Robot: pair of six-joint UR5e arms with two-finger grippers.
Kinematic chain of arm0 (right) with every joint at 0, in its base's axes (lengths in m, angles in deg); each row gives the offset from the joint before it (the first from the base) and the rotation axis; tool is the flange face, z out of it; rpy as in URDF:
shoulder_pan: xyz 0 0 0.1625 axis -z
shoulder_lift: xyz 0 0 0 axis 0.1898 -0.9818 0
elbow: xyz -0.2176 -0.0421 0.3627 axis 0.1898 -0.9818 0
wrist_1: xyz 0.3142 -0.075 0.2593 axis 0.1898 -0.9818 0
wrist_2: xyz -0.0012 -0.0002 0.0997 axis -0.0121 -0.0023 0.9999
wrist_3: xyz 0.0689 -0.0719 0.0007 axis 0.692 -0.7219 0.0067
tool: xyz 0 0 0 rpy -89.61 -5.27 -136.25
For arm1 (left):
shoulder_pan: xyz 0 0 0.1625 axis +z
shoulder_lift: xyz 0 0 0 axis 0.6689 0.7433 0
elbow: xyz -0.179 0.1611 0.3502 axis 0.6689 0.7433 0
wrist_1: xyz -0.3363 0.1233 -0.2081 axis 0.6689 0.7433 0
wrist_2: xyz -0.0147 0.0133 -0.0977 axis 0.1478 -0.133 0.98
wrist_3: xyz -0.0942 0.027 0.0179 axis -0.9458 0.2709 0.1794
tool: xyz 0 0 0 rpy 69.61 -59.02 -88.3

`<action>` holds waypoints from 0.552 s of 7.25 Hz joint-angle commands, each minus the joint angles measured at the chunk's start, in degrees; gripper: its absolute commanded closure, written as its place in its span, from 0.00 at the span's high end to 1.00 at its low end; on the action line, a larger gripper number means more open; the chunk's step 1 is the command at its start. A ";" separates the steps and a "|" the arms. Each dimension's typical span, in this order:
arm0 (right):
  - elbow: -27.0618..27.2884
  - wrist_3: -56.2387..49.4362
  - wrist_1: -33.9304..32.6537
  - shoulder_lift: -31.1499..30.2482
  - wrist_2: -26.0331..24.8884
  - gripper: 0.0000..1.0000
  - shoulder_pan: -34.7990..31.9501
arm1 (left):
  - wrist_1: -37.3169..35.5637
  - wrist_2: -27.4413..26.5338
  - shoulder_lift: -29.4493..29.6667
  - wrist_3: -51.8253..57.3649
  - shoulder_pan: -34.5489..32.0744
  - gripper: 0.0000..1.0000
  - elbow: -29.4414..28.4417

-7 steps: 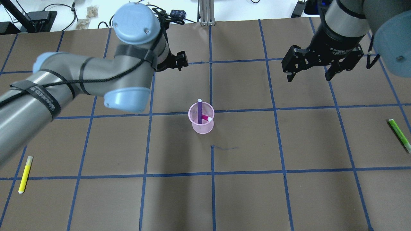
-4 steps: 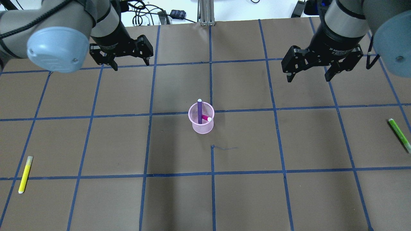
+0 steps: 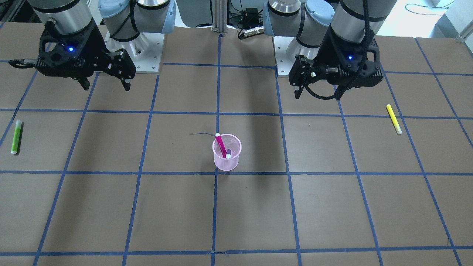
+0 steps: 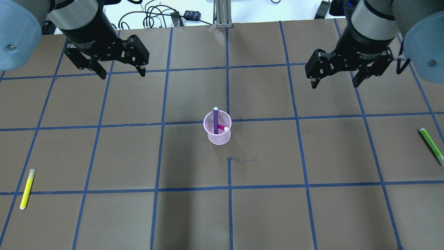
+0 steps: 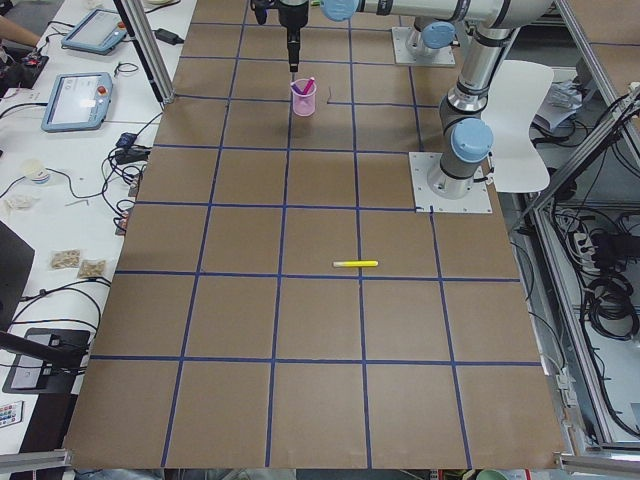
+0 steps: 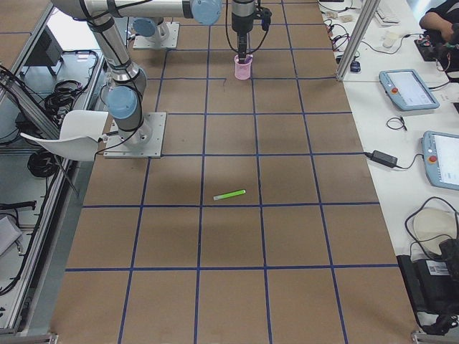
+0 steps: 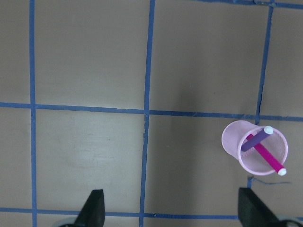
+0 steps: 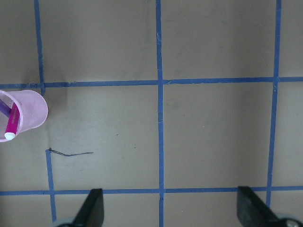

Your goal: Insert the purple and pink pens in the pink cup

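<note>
Pink cup upright mid-counter, well off every edge. Purple pen and pink pen are both inside, crossed and leaning on the rim since they're longer than the cup is deep. Looks done to me. Left pincer hangs high toward the left edge, spread wide, empty, touching nothing. Right pincer mirrors it toward the right edge, also released and empty. Yellow pen by the left edge and green pen by the right edge are non-task, so leave them.
</note>
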 commanded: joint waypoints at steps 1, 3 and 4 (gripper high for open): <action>-0.39 0.09 -0.21 0.00 -0.01 1.00 0.00 | -6.44 -6.06 1.16 1.78 0.17 1.00 0.69; -0.04 0.09 -0.21 0.00 -0.01 1.00 0.00 | -7.66 -2.28 -0.39 1.25 -0.36 1.00 0.69; -0.30 0.09 -0.21 0.00 -0.01 1.00 0.00 | -4.60 -0.33 -0.58 0.99 0.25 1.00 0.17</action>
